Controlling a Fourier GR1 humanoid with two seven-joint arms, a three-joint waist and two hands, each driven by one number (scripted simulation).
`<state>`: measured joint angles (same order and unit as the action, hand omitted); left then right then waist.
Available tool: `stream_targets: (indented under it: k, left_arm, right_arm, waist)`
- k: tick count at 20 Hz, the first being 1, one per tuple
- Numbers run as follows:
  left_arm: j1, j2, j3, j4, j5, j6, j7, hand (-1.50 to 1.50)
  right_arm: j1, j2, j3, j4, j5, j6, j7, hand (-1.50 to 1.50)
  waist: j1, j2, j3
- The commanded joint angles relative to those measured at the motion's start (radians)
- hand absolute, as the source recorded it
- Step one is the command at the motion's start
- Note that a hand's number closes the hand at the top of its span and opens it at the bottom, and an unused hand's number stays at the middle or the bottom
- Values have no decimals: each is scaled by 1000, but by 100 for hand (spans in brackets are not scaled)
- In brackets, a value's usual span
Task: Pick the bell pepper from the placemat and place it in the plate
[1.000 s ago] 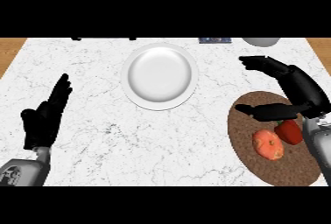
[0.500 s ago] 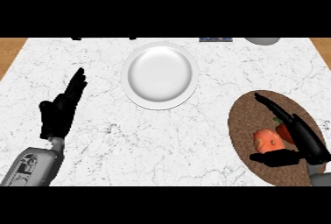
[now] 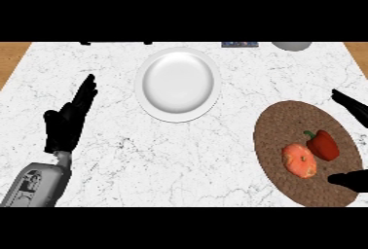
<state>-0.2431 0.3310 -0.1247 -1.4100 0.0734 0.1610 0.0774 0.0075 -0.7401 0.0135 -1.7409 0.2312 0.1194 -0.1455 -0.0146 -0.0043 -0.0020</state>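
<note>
Compared with half a second earlier, the right hand [image 3: 351,179] is seen drawn off the food and out towards the view's right edge, so that both items on the mat are now uncovered. Only two dark parts of that hand are shown: one finger tip [image 3: 349,103] at the right edge above the mat, and another part low on the mat's near right side. These parts are spread well apart, so the fingers are judged to be open, with nothing held between them.

Between those two parts, the glossy red bell pepper with a green stem [image 3: 322,144] is left lying on the round brown woven placemat [image 3: 287,116]. A rounder orange-red vegetable [image 3: 299,160] is seen just beside it, on its left, close enough that touching cannot be ruled out.

Well apart from the mat, up and to the left, the round white ceramic plate [image 3: 178,84] is set on the white marbled desk [image 3: 215,160], with nothing on it.

At the view's left, the left hand [image 3: 68,121] is held open and still, fingers straight and pointing up; it is resting.

The pick is judged not yet made. From here, the wrong item could be closed on, because the orange-red vegetable lies so near the pepper. The pepper's smooth, tapered skin could also let it be squeezed out sideways if the fingers are closed off-centre. A neighbour nudged in the approach could be rolled off the mat.
</note>
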Motion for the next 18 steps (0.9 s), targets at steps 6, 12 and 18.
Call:
stream_targets:
  k: [6,12,18]
  left_arm:
    - [-19,-1,11,-14,-8,-25,36,0]
    - [-12,-45,24,21,-37,-33,-16,0]
    - [-7,-79,8,-78,-74,-15,87,0]
  right_arm:
    - [-61,-191,-16,-103,-5,288,338,-150]
    - [-110,-124,4,24,63,361,331,-150]
    - [-179,-44,43,122,163,393,306,-150]
  waist:
    - [15,4,1]
    - [19,6,2]
    - [22,5,2]
